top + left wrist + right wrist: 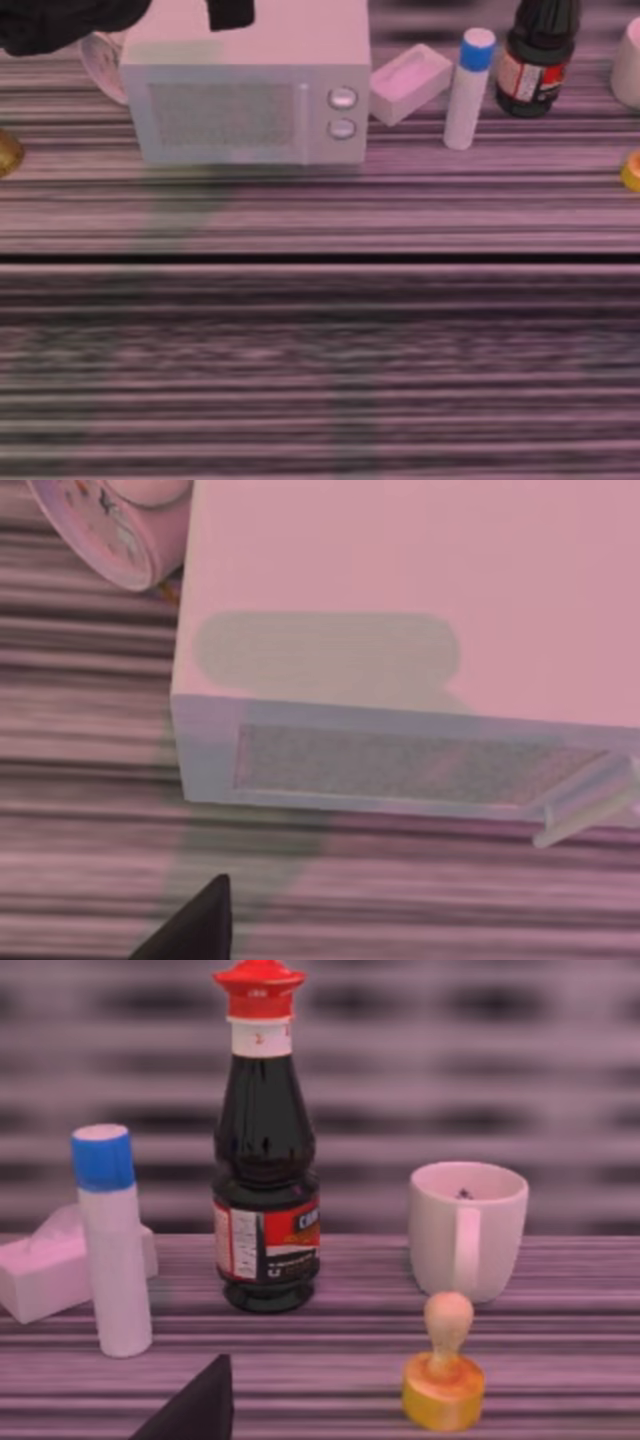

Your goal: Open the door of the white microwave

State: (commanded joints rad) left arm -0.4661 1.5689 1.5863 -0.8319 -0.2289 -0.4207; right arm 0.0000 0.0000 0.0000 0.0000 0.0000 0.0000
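Above the white microwave point(250, 85), I am hovering my left gripper point(230, 14); its jaw state is unclear. Missing the handle point(585, 805) risks shoving it with the door point(222, 118) shut.

The dark sauce bottle point(265, 1150) shows a "2" on its neck band; its label lettering is unreadable.

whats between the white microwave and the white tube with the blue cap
A small white rectangular box lies between the white microwave and the blue-capped white tube, seen in the top view.
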